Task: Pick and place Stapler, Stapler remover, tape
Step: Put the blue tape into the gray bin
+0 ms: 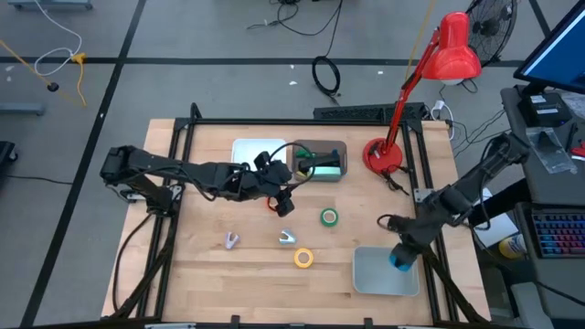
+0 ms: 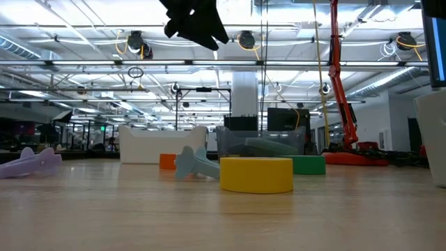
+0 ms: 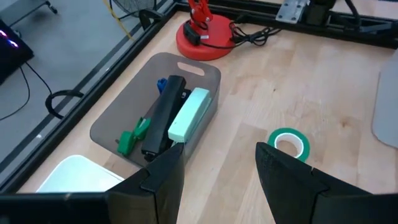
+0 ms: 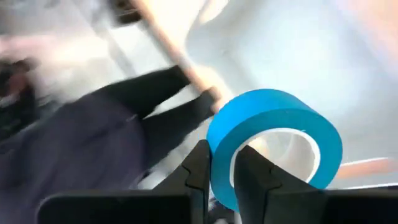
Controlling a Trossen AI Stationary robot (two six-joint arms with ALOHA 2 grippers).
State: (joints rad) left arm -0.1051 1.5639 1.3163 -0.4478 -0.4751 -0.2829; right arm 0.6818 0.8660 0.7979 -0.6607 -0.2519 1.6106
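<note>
R gripper (image 1: 401,259) is pinching the blue tape (image 4: 277,146) by its wall, 1 finger inside the ring, over the grey tray (image 1: 370,279) at the table's front right. L gripper (image 1: 284,205) is hanging w/ fingers apart above mid-table, green tape (image 1: 329,217) just to its front right, yellow tape (image 1: 303,259) nearer the front.

Both arms: dark, near-black jointed links, matte finish. Left arm (image 1: 183,174): chain of rounded segments, black cable looping above the wrist. Left gripper (image 3: 217,177): two flat, broad black fingers (image 3: 163,177) with angular stepped edges. Right arm (image 1: 466,192): slim dark links, blocky joint housings. Right gripper (image 4: 219,177): two broad black fingers (image 4: 198,174), angular tips.
</note>
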